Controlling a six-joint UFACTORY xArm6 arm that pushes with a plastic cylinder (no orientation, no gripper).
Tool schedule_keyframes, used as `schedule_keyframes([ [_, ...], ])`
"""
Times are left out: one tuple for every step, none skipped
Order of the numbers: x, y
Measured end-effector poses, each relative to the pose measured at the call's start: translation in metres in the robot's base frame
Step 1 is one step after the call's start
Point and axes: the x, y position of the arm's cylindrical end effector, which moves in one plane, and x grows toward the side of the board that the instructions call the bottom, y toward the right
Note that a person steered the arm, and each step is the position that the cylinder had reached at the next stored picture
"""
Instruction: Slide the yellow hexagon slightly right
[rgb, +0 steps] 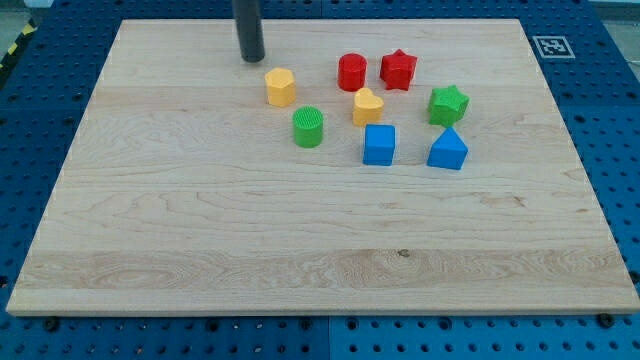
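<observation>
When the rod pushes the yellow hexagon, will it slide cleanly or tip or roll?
The yellow hexagon looks squat and flat-based, so it probably slides rather than tips. Its faceted sides may let it twist under an off-centre push. My tip sits just up-left of it.

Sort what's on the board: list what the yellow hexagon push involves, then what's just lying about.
In the job:
yellow hexagon
my tip, up and to the view's left of it, apart

Lying about:
yellow heart
green cylinder
red cylinder
red star
green star
blue cube
blue triangular block
</observation>
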Motion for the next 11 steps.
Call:
schedule_keyframes([
  [0.030, -0.022],
  [0.043, -0.018],
  [0.043, 0.002],
  [0.047, 0.006],
  [0.057, 0.006],
  [0.063, 0.006],
  [0.064, 0.006],
  [0.066, 0.006],
  [0.066, 0.008],
  [0.066, 0.022],
  [0.066, 0.036],
])
